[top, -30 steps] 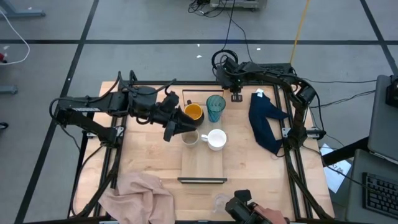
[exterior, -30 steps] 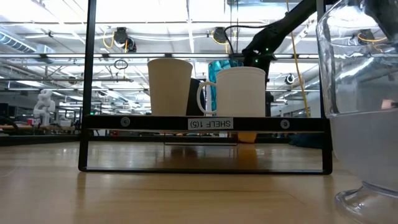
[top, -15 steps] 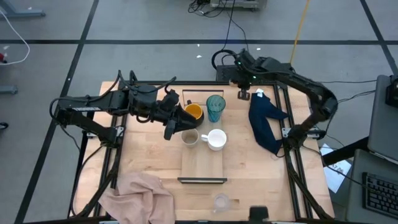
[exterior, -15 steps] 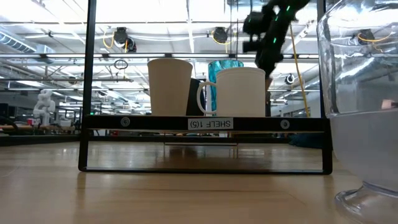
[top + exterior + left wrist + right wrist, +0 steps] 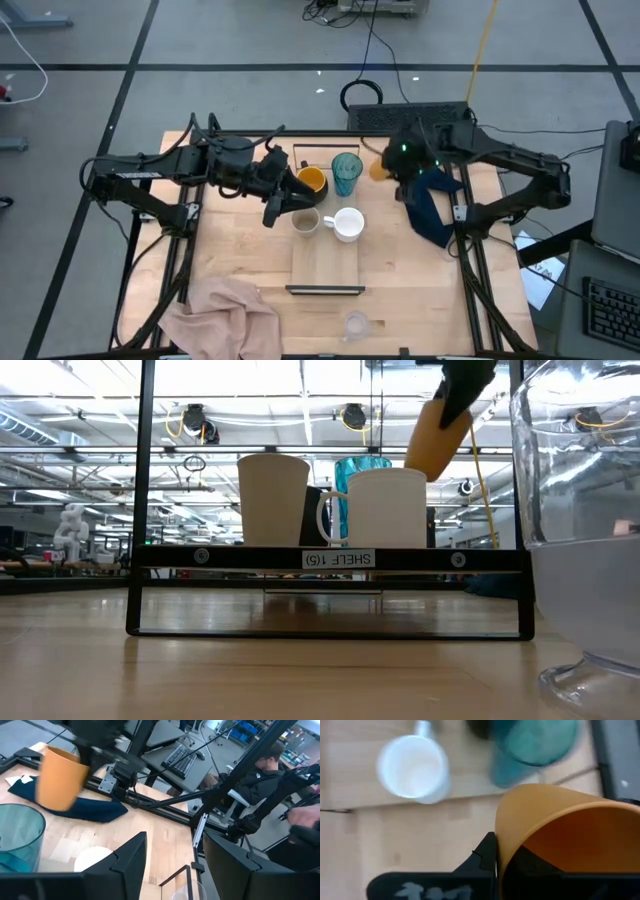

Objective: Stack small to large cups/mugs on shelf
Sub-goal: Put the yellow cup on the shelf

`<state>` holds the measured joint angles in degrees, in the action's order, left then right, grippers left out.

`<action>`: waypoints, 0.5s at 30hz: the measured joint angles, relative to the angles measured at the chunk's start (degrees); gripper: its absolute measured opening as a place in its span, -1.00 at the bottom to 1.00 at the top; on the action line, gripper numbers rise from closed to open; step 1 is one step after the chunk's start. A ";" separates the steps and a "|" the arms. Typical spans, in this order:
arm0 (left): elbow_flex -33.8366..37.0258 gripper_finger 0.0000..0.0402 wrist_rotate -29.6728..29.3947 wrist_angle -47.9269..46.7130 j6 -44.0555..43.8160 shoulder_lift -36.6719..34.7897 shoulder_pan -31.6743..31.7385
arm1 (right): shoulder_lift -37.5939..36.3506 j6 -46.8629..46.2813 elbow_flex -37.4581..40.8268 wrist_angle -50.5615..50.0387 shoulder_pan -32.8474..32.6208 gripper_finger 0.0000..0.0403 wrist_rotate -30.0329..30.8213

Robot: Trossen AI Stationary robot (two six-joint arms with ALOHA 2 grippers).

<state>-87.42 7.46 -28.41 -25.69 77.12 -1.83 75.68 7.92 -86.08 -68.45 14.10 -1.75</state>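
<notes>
The orange cup is off the table now, pinched shut by its rim in the right gripper, just at 3 o'clock of the teal tumbler. A little over a second ago that gripper hung empty. Next it goes on the shelf. Left gripper sits half-open above the beige cup.

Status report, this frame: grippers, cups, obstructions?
Right gripper shut on small orange cup, airborne beside teal tumbler. Left gripper open by beige cup. Nothing blocking.
</notes>
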 joint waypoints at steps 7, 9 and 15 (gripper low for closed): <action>0.00 -0.03 -0.02 -2.17 0.04 0.00 0.00 | -0.04 -10.02 0.00 6.13 -14.98 -1.00 -0.32; 0.00 -0.03 -0.04 -2.98 0.02 0.00 0.00 | -0.04 -12.49 -0.08 7.79 -18.07 -1.00 -0.10; 0.00 -0.03 -0.07 -4.00 0.39 -0.01 0.00 | 1.03 -18.75 -1.70 8.95 -24.85 -1.00 0.18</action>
<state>-87.42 7.39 -32.41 -25.30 77.11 -1.83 76.71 -10.83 -87.79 -59.50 -10.75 -1.56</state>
